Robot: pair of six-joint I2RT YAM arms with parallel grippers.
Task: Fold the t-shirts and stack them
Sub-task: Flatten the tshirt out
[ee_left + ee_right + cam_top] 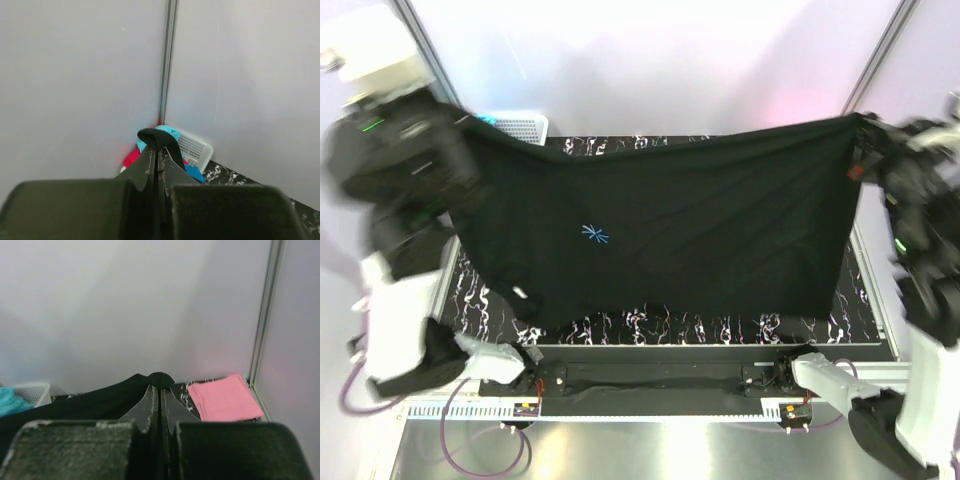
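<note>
Large black cloth t-shirt (660, 230), light-blue starburst mark (595, 234) facing up, hangs stretched wide over the dark marbled table (670, 330). My guess is it is being spread taut so it can be laid flat for folding.

Left gripper (159, 156): pinched fully closed on one top corner, above the table's far-left corner. Right gripper (160, 392): clamped likewise on the other, far-right. The arms are blurred, so I can't tell if that edge is the hem.

Folded pink cloth t-shirt (225, 399) lies at the far-right corner.
</note>
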